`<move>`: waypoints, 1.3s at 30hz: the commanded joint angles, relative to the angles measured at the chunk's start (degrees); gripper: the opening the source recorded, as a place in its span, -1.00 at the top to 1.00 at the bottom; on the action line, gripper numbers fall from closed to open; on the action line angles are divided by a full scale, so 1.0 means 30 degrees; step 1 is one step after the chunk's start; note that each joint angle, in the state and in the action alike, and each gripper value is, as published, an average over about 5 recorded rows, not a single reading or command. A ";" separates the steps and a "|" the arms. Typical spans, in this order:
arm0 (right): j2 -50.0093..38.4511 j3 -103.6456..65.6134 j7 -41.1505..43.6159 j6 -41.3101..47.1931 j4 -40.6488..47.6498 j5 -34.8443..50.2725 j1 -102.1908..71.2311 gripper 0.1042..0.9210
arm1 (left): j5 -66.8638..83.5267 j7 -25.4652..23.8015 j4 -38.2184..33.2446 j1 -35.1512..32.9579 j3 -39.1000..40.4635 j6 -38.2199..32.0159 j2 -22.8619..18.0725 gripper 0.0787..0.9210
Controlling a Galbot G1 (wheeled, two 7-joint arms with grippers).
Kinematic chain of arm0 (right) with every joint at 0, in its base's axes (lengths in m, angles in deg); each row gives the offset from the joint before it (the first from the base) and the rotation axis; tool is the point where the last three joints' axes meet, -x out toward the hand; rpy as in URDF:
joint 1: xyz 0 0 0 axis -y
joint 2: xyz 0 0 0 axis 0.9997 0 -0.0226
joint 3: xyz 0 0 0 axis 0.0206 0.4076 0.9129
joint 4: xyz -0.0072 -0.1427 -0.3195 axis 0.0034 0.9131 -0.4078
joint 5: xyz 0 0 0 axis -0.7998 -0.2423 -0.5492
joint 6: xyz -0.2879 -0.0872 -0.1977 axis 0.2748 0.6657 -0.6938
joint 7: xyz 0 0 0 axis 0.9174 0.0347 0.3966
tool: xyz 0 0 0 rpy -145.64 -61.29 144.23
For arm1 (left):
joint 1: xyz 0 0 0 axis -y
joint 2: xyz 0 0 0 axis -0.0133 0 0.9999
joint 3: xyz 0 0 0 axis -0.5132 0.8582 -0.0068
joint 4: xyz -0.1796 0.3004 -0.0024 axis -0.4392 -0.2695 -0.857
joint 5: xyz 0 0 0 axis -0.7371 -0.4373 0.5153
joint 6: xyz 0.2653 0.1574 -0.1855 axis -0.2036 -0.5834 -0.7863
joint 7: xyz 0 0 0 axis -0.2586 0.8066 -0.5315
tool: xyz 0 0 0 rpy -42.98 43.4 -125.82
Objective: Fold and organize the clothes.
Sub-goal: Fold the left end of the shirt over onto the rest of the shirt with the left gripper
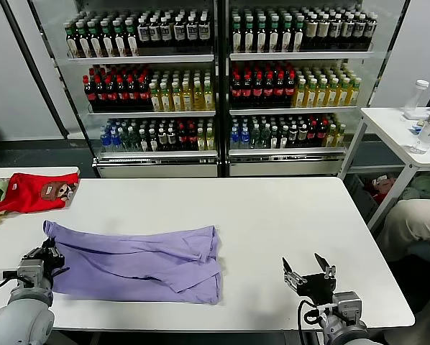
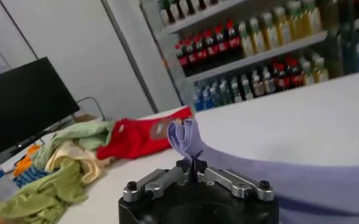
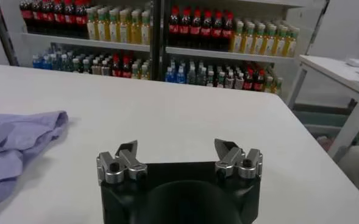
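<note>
The lavender T-shirt [image 1: 139,260] lies partly folded on the white table [image 1: 272,215], left of the middle. My left gripper [image 1: 47,253] is at the shirt's left end, shut on a pinch of the lavender fabric [image 2: 186,141], which stands up in a fold just beyond the closed jaws [image 2: 193,164]. My right gripper [image 1: 308,272] is open and empty above the table's front right, well apart from the shirt. The shirt's right edge [image 3: 21,137] shows in the right wrist view. The print and neck label are hidden.
A red garment with a brown patch [image 1: 35,192] and pale green and yellow garments [image 2: 63,161] lie at the table's far left. A drinks fridge [image 1: 215,86] stands behind. A side table with bottles [image 1: 416,122] is at the right.
</note>
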 commanded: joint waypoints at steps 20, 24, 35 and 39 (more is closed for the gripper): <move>0.0644 -0.0209 -0.0023 -0.0001 -0.0012 -0.0590 -0.0329 -0.76 | 0.6785 -0.0315 -0.1668 0.3726 0.9384 -0.0024 -0.4173 0.94; 0.0709 -0.0176 -0.0021 -0.0004 -0.0029 -0.0676 -0.0384 -0.76 | 0.6769 -0.0269 -0.1093 0.4065 0.9382 -0.0024 -0.4467 0.94; 0.0752 -0.0090 -0.0019 -0.0004 -0.0028 -0.0737 -0.0404 -0.76 | 0.6441 -0.0152 -0.0852 0.4442 0.9718 -0.0018 -0.4693 0.94; 0.0733 0.0023 -0.0010 -0.0003 0.0000 -0.0762 -0.0366 -0.76 | 0.5752 -0.0178 0.0123 0.4572 1.0381 -0.0072 -0.5075 0.93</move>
